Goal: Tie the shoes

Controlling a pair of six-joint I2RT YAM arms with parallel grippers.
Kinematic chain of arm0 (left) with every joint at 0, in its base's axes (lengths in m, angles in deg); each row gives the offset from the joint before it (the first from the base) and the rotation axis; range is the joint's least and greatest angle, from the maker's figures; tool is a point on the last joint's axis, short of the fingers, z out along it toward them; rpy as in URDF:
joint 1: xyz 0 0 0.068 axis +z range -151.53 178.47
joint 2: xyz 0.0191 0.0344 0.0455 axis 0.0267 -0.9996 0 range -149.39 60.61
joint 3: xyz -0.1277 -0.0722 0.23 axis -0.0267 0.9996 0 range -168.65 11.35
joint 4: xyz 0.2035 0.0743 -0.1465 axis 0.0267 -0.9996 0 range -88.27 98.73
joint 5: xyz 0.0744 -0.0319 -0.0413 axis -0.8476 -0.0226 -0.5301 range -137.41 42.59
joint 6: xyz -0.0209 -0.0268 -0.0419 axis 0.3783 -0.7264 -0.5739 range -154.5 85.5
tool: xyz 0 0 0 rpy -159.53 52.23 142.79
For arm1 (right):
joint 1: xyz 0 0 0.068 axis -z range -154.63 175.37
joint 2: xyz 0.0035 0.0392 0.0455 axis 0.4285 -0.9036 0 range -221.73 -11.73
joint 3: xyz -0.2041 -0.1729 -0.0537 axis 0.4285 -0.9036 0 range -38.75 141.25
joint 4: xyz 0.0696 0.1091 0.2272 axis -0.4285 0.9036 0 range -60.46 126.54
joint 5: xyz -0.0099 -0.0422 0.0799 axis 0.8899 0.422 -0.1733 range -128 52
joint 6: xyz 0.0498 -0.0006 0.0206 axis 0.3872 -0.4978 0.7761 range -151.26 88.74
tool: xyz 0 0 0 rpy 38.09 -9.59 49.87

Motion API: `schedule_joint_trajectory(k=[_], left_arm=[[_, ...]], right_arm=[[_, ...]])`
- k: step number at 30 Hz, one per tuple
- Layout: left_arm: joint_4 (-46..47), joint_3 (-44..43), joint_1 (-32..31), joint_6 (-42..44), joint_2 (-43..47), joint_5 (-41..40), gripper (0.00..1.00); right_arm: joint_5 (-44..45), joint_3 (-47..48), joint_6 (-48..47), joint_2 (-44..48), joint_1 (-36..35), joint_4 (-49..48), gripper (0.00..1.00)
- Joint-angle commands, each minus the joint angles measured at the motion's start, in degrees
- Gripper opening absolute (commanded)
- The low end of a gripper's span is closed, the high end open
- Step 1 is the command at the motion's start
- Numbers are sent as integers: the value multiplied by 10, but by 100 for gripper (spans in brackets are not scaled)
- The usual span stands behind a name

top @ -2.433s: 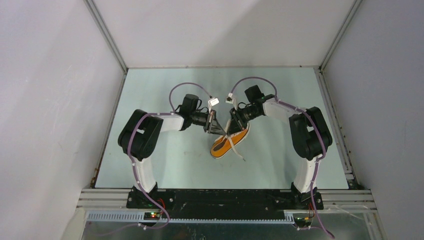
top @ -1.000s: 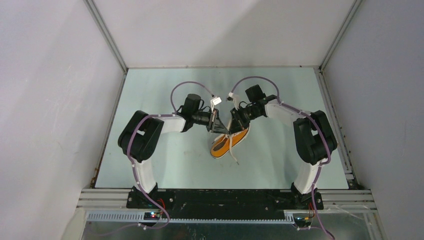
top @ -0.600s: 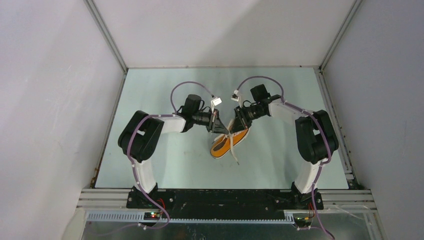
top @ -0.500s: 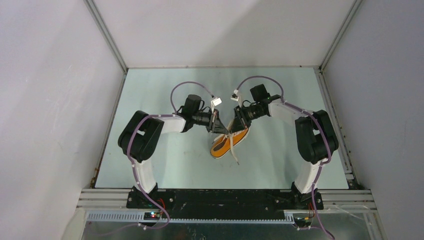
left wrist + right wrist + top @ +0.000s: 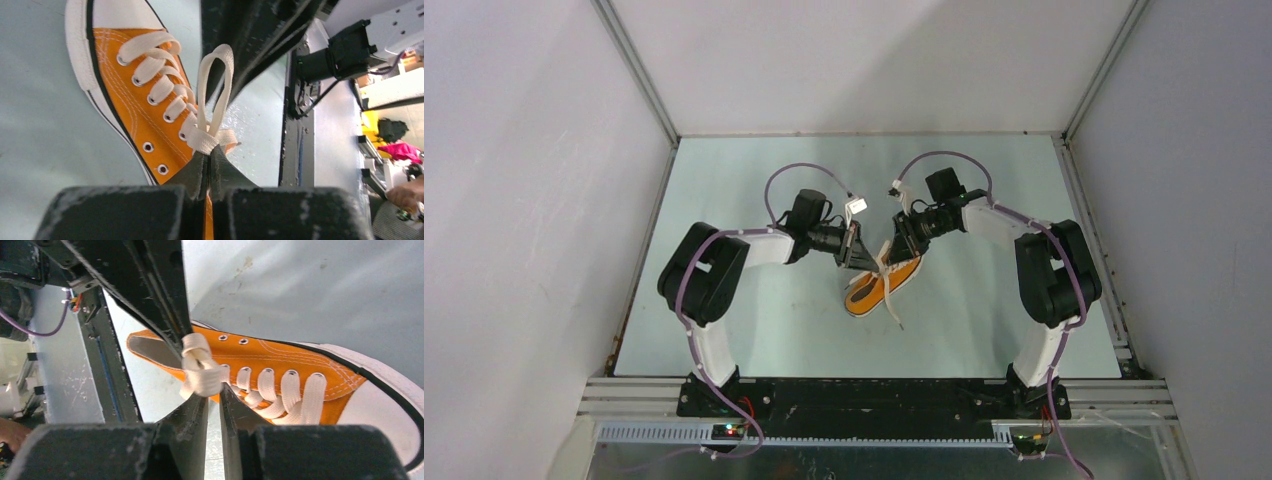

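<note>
The orange shoe (image 5: pixel 886 283) lies on the table between both arms, its white toe cap pointing to the back right. My left gripper (image 5: pixel 208 153) is shut on the white lace (image 5: pixel 206 140) at the base of an upright loop (image 5: pixel 216 80). The right gripper (image 5: pixel 214 393) sits right against the bunched lace (image 5: pixel 202 371), its jaws a narrow gap apart with bare table showing between them. In the top view the left gripper (image 5: pixel 865 259) and right gripper (image 5: pixel 898 246) nearly meet over the shoe's tongue. A loose lace end (image 5: pixel 892 312) trails toward the front.
The pale green table (image 5: pixel 754 320) is boxed in by white walls and metal frame rails (image 5: pixel 640 255). The black base rail (image 5: pixel 864 395) runs along the near edge. Each arm's purple cable (image 5: pixel 794 172) arcs above its wrist.
The right gripper's jaws have parted slightly and released the lace, and that arm has drawn back a little to the right. The left gripper stays shut on the lace.
</note>
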Motion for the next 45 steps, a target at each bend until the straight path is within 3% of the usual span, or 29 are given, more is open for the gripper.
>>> schedule_joint_trajectory(k=[1, 16, 22, 27, 42, 45], left_arm=[[-28, -24, 5, 40, 19, 67, 0], [-83, -40, 5, 79, 13, 76, 0], [-84, -41, 5, 78, 12, 70, 0], [-69, -38, 11, 59, 11, 58, 0], [-72, -47, 20, 51, 7, -5, 0], [-29, -31, 17, 21, 6, -26, 0]], right_arm=[[34, -1, -25, 16, -2, -10, 18], [-13, 3, -43, 3, -27, -11, 30], [-9, 3, -34, -6, -29, -29, 22], [-19, 3, -34, -7, -29, -31, 0], [-67, 3, -48, 5, -12, 1, 0], [-82, 3, -45, 2, -13, 2, 0]])
